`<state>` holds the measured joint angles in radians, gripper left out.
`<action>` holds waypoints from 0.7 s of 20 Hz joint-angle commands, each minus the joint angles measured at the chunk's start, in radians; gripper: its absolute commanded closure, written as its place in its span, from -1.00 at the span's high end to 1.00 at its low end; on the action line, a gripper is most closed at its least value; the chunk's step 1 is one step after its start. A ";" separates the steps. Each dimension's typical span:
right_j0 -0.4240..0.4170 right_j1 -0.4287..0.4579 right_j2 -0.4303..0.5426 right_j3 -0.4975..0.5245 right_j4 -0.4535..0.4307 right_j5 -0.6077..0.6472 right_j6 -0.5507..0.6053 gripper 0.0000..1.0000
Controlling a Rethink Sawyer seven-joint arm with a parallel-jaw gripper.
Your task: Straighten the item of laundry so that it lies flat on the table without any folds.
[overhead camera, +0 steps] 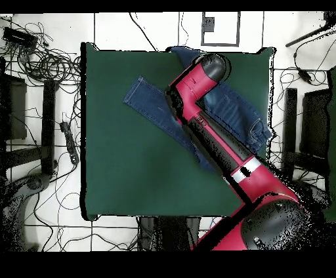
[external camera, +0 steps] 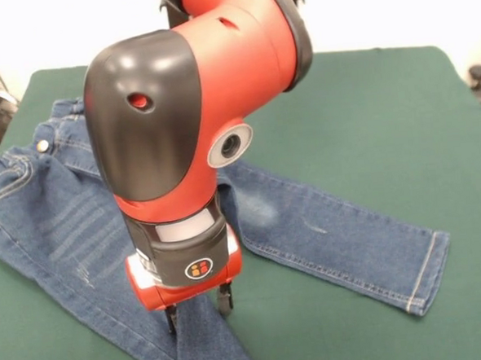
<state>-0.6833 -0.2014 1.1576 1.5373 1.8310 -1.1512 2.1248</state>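
Note:
The blue denim jeans (external camera: 63,215) lie on the dark green table (external camera: 367,107). The waistband with its brass button is at the left. One leg runs right to a hemmed cuff (external camera: 426,271); the other runs down to the near edge. My gripper (external camera: 198,310) is open, with its fingertips (external camera: 225,299) just above or touching the near leg; I cannot tell which. In the overhead view the jeans (overhead camera: 147,101) spread in a V, and the arm (overhead camera: 207,72) hides the gripper and the crotch.
The jeans' waist lies close to the table's left edge in the front view. Cables and dark equipment (overhead camera: 46,62) surround the table on the floor. The arm's big black and red head (external camera: 163,111) blocks the middle of the jeans.

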 commanded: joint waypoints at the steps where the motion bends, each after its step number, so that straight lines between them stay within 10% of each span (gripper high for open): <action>1: 0.005 0.034 -0.005 -0.069 0.090 -0.056 -0.251 1.00; 14: 0.009 0.045 0.003 -0.109 0.077 -0.074 -0.246 1.00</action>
<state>-0.6881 -0.1863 1.1779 1.4974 1.8428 -1.1682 2.1248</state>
